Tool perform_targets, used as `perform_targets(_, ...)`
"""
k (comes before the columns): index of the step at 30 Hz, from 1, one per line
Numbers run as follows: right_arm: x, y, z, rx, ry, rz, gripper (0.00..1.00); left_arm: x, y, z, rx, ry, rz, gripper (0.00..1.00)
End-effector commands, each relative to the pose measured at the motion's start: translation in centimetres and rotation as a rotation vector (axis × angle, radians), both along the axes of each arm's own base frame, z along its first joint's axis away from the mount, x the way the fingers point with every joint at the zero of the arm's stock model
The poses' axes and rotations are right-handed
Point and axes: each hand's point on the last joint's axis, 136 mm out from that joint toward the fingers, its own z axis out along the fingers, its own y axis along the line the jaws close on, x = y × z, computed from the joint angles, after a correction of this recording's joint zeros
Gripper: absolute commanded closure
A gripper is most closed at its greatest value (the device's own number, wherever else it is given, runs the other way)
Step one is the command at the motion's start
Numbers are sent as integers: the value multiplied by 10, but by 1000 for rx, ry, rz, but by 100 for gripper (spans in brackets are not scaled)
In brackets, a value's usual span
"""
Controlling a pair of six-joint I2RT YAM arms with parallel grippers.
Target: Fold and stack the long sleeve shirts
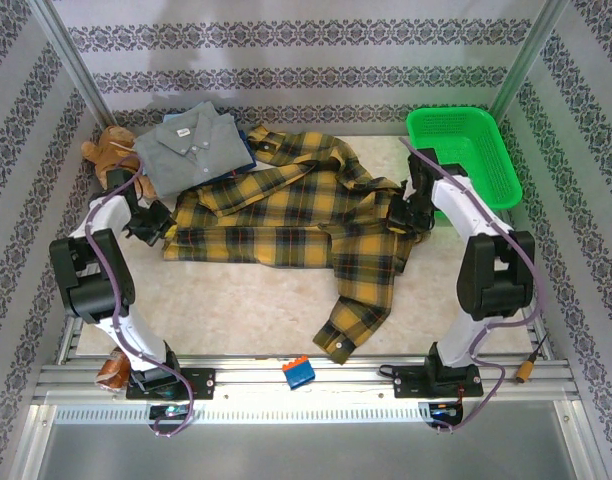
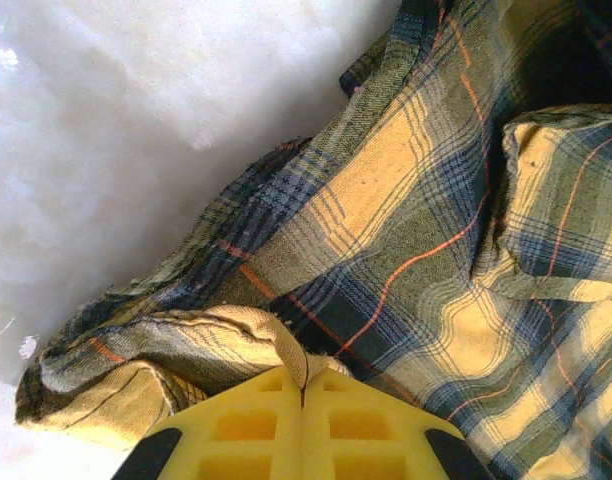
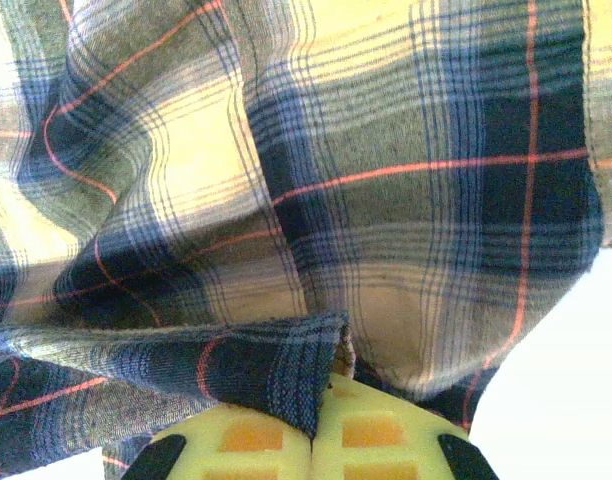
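Patterned walls (image 1: 286,60) enclose a pale table (image 1: 246,310). A plaid shirt (image 1: 286,215) lies spread across the table's centre, with one sleeve trailing toward the near edge. A grey shirt (image 1: 191,145) lies folded at the back left, overlapping the plaid shirt's far edge.

Left arm: elbow raised, forearm angled inward. The left gripper (image 1: 151,222) sits at the plaid shirt's left edge. In the left wrist view its jaws are fully closed, pinching a fold of the plaid cloth (image 2: 304,375).

Right arm: elbow raised, forearm reaching inward. The right gripper (image 1: 411,212) sits at the plaid shirt's right edge, jaws fully closed on a folded hem (image 3: 321,385).
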Motion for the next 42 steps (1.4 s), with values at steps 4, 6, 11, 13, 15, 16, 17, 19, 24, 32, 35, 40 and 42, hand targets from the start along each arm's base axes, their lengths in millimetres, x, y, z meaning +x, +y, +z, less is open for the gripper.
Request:
perform_targets(4,19,-11,-8,-22,15,30,100,4,4,-6,58,46,-33,99)
perform_targets(6,24,-14,-13,-29,25,33,100,5,6,-7,69,55,-25,97)
perform_targets(11,35,-16,-27,-21,50,33,100,3,16,-6,115,70,17,68)
perform_targets(13,41,-14,-28,-8,44,30,97,2,23,4,156,64,46,53)
perform_targets(15,49,-13,-23,0,13,19,86,0,31,22,206,39,87,39)
perform_targets(16,52,-14,-18,-2,-6,12,75,-1,33,31,217,24,106,35)
perform_targets(17,55,-15,-12,-5,-28,5,66,-2,34,41,225,2,123,32)
perform_targets(19,56,-18,5,-27,-85,-8,48,-4,32,64,231,-57,144,25)
perform_targets(24,18,-27,48,-125,-163,9,27,-2,-16,99,199,-217,25,13)
perform_targets(32,-121,52,31,-105,-53,325,23,11,-150,60,69,-293,-390,12)
perform_targets(35,-170,92,0,-90,-1,453,24,15,-171,41,74,-286,-460,11)
perform_targets(40,-209,132,-38,-97,36,600,24,17,-174,1,52,-212,-459,12)
perform_targets(42,-215,144,-52,-103,58,649,25,12,-169,-16,71,-158,-450,12)
